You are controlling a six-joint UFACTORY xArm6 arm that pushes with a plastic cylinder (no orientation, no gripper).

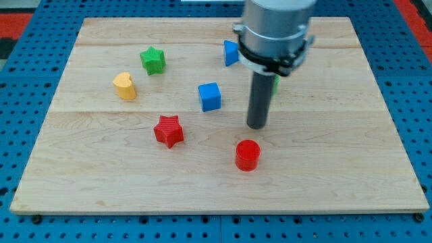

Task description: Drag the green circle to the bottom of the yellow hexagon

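- Wooden board [101, 182] fills the one camera view, and I take the blue cube [210, 96] near its middle as my landmark.
- Toward the view's right of the cube stands my rod, with my tip [256, 126] on the wood, slightly lower in the view than the cube and touching no block that I can see; it has no jaws and holds nothing.
- Just below my tip, toward the view's bottom right of the cube, sits a red cylinder [248, 154], near the tip but apart from it.
- To the cube's lower left is a red star [169, 130]; to its upper left a green star [153, 59]; farther left, a yellow heart [124, 86].
- Above and right of the cube, a blue block [230, 52] shows only partly beside the arm's collar, so its shape is unclear.
- A sliver of green [276, 84] peeks out right of the rod, up and right of the cube; this may be the green circle, but the rod hides nearly all of it and I cannot confirm the shape.
- No yellow hexagon is visible anywhere; it could be hidden behind the arm.
- Progress, as I judge it: nothing looks settled yet, since neither block's position can be checked, so the drag appears still to be done.
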